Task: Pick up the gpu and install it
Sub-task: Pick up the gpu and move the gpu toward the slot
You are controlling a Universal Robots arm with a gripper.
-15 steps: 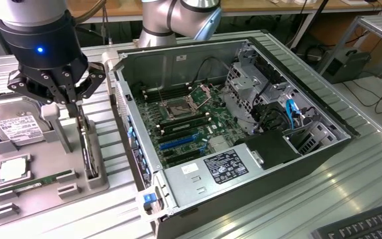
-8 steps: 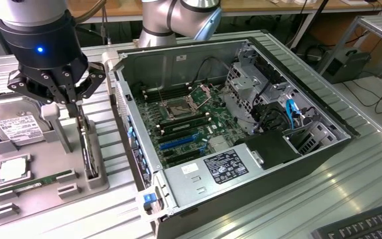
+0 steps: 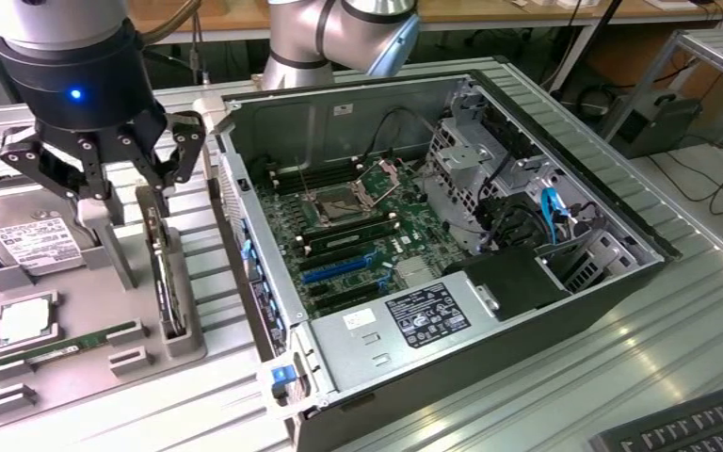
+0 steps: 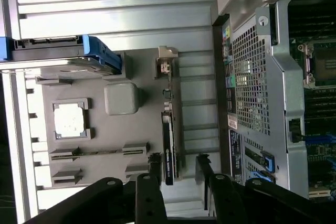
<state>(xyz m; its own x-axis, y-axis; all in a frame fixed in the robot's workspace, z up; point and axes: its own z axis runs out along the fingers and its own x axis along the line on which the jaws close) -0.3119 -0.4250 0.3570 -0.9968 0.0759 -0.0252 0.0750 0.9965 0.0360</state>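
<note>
The gpu [image 3: 158, 268] stands on its edge in a slot of the grey holder tray [image 3: 98, 363], a thin dark card. My gripper [image 3: 129, 193] hangs just above the gpu's far end, open, with one finger on each side of the card. In the wrist view the gpu [image 4: 168, 140] runs along the tray with its silver bracket [image 4: 166, 66] at one end. The black fingertips [image 4: 154, 169] straddle its other end without touching it. The open computer case [image 3: 613, 273] lies to the exterior view's right, and its motherboard [image 3: 355, 235] shows blue slots.
On the tray lie a silver hard drive [image 3: 29, 240] with a white label, a processor chip [image 3: 23, 320] and a green memory stick [image 3: 67, 344]. The case wall [image 3: 242, 245] rises close beside the tray. A keyboard [image 3: 700, 424] sits at the front right.
</note>
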